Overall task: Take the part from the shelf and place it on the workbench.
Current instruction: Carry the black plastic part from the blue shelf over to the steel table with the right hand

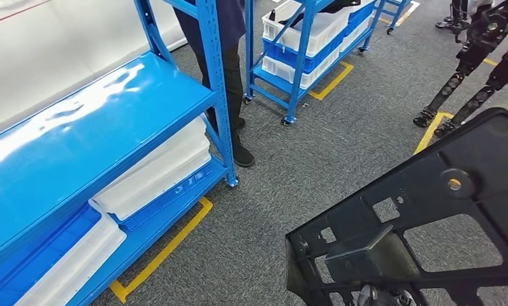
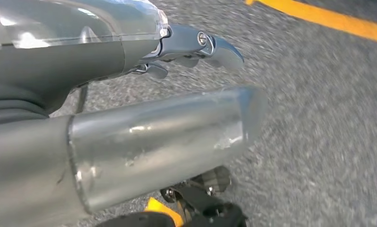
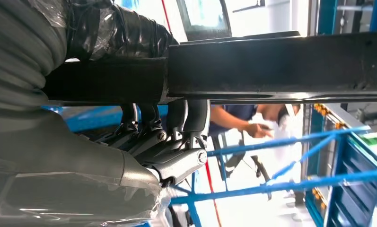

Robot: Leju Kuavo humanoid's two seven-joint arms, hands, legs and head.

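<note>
The part [image 1: 429,210] is a large black plastic frame with several cut-outs and a round boss. It hangs tilted over the grey floor at the lower right of the head view. In the right wrist view my right hand [image 3: 162,142] grips a black bar of the part [image 3: 271,66], fingers [image 3: 191,118] curled up against it. The blue shelf [image 1: 98,121] stands to the left, its glossy top board bare. My left hand [image 2: 106,52] hangs above the floor and holds nothing, its thumb [image 2: 162,137] and fingers [image 2: 200,45] apart.
White trays [image 1: 155,172] lie on the shelf's lower level. A person in dark trousers [image 1: 232,83] stands at the shelf's corner post. A blue cart with white bins [image 1: 302,38] is behind. Yellow tape [image 1: 162,255] marks the floor. Another robot's legs [image 1: 468,70] stand far right.
</note>
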